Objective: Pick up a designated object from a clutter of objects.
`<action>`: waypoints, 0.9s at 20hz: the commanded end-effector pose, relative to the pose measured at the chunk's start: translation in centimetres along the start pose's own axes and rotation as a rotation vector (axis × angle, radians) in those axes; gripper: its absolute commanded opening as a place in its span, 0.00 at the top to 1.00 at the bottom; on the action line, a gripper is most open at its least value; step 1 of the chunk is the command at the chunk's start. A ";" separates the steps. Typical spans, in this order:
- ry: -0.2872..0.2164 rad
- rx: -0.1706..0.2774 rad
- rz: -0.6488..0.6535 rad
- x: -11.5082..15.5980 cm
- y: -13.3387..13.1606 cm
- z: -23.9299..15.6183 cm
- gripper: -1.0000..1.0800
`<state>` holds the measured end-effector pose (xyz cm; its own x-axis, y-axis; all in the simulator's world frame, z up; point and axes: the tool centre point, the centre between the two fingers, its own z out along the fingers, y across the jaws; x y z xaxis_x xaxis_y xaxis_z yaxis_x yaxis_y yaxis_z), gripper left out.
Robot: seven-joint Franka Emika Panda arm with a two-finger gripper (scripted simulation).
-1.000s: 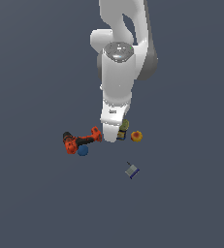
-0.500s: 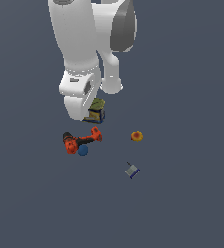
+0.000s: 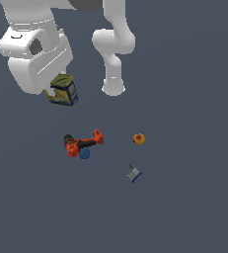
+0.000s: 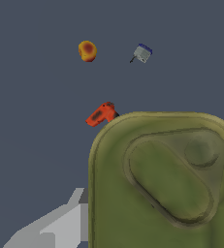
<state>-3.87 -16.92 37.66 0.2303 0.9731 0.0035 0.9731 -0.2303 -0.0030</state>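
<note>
Risk comes first as we read this moment: the olive-yellow box (image 3: pixel 62 90) hangs in the air under the white arm, well above the dark tabletop (image 3: pixel 184 207), and we judge that a slip is the main danger, since in the exterior view the pincer (image 3: pixel 56 89) is almost wholly hidden behind the wrist housing and the box, so we cannot see how much of the yellow sides its fingers cover. We take it to be pinching the box, because nothing else holds the box up. A quick swing of the arm could tilt the box or shake it loose, and it would fall back among the clutter. In the wrist view the olive-green top (image 4: pixel 162 179) fills the near field, but a grey finger still shows at the lower left. On the tabletop, the power drill (image 3: pixel 83 143) lies at about 5 o'clock from the box, with the blue ball (image 3: pixel 84 153) touching its underside; the red-yellow round thing (image 3: pixel 139 139) sits at 3 o'clock from the drill, and the grey-blue block (image 3: pixel 133 174) lies at 6 o'clock from that. Compared with half a second ago, the box has risen further and moved toward the exterior view's left, now well apart from the drill, while the four remaining items have not shifted.
</note>
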 end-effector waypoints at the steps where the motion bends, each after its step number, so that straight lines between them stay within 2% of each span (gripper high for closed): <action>1: -0.001 -0.003 -0.001 -2.0 0.2 -2.1 1.00; 9: -0.003 -0.003 -0.001 -6.0 0.8 -5.7 1.00; 18: -0.004 -0.003 -0.001 -7.2 1.1 -6.9 1.00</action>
